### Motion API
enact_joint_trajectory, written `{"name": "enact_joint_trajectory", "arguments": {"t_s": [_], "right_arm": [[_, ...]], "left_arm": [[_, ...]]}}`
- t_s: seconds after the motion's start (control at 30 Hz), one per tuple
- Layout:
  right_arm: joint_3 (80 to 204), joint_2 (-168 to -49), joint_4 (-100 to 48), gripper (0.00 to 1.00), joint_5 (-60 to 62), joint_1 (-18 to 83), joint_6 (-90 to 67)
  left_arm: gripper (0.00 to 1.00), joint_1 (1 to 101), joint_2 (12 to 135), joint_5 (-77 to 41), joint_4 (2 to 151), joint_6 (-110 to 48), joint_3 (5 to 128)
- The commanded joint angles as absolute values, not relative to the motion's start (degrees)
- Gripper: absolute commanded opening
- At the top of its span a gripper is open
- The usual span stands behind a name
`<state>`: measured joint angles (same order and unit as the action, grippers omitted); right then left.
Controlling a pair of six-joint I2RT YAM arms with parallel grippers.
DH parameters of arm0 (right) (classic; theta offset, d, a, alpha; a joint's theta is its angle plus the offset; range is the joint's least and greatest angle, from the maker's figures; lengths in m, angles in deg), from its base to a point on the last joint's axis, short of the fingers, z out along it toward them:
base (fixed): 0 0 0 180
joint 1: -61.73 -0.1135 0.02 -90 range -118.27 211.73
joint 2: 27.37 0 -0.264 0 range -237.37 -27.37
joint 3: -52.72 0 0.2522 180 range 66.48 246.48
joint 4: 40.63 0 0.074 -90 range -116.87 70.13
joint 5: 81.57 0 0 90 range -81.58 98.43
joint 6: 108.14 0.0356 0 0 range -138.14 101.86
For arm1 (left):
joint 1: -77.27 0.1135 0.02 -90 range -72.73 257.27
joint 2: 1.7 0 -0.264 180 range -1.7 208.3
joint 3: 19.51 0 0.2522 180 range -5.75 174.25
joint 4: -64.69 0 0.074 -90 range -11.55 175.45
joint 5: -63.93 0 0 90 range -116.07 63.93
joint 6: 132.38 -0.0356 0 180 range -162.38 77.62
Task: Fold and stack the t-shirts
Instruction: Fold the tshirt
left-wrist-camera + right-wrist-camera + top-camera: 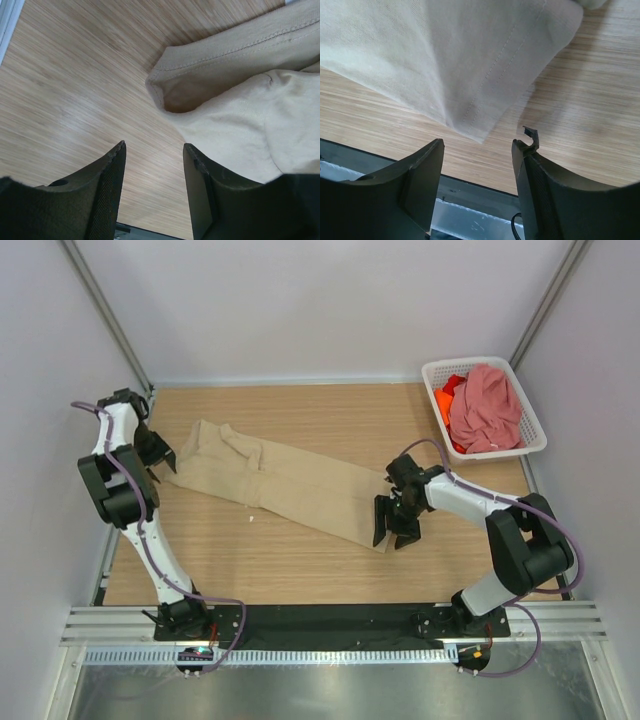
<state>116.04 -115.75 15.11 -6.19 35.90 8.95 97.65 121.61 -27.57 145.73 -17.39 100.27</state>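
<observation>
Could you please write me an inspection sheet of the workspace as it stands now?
Surface: wooden table, bare apart from the items below.
Job's things: beige-tan t-shirt lies in a long folded strip, slanting across the table; dusty pink t-shirt and bright orange t-shirt are heaped in the white basket, not yet folded.
Clutter: one small white speck beside the beige-tan shirt.
Grippers: left gripper open at the shirt's sleeve end; right gripper open at the shirt's hem corner; nothing between either pair of fingers.
Cables: purple cables run along both arms, clear of the cloth.
Surroundings: white walls; metal frame along the near edge.
</observation>
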Motion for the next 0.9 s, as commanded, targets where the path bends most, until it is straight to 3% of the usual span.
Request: {"name": "enact_joint_trajectory", "arguments": {"t_s": [0.0,0.5,0.87], "right_arm": [[115.53,-115.09,12.34,0.63,-7.04,35.54,11.04],[115.26,-117.46,10.84,0.59,-7.31,35.62,12.18],[114.82,-118.08,10.58,0.49,-7.66,34.57,13.15]], "left_arm": [[0.51,97.74,122.14,-28.54,146.56,-18.39,101.22],[0.51,97.74,126.8,-26.43,142.88,-16.02,103.32],[0.39,97.74,127.41,-25.63,141.29,-15.13,101.39]]}}
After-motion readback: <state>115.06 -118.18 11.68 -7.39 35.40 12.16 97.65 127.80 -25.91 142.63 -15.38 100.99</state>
